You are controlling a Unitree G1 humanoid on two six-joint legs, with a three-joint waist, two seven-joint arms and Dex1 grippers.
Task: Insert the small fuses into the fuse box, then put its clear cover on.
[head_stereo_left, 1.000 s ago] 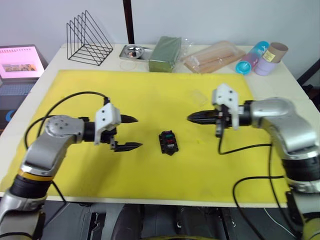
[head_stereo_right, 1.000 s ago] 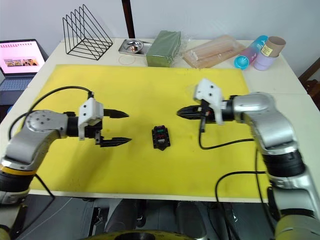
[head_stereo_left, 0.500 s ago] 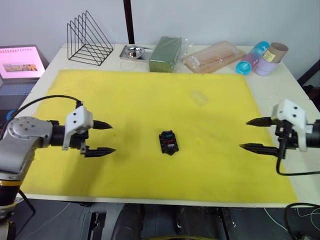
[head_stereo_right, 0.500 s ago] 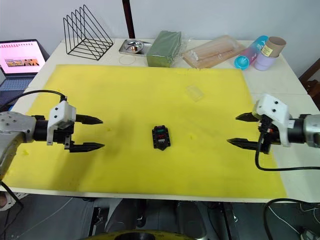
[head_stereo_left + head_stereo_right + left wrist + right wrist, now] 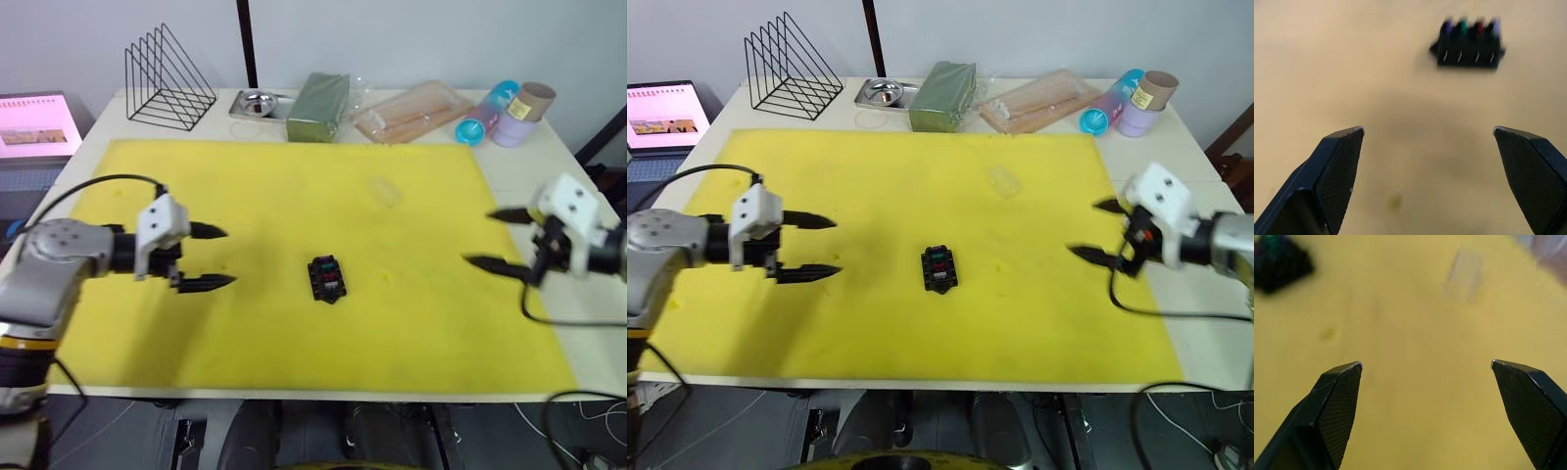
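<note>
Black plastic forms the fuse box (image 5: 326, 278), a small rectangular block lying flat near the middle of a yellow mat (image 5: 294, 186). Four small fuses (image 5: 1469, 27) sit in a row in its face; in the left wrist view they read purple, green, red and grey, each with a thin metal blade showing below its coloured top. The clear cover (image 5: 385, 191), a small see-through rectangular cap, lies by itself on the mat, apart from the box and not fitted on it.

The left gripper (image 5: 216, 258) hovers over the mat with its two black fingers spread wide and nothing between them. The fuse box lies ahead of its fingertips, toward the right gripper, well apart from them and untouched.

The right gripper (image 5: 493, 239) hangs near the mat's right edge, fingers likewise spread wide and empty, pointing inward toward the left gripper. The fuse box lies well ahead of it, roughly between the two grippers and somewhat nearer the left one. The clear cover lies ahead of the right gripper's fingertips and off to the far side, away from the robot, nearer this gripper than the left one, with bare mat between.

Beyond both grippers, past the mat's far edge, stand a black wire rack (image 5: 168, 73) and a green rectangular packet (image 5: 320, 105).
</note>
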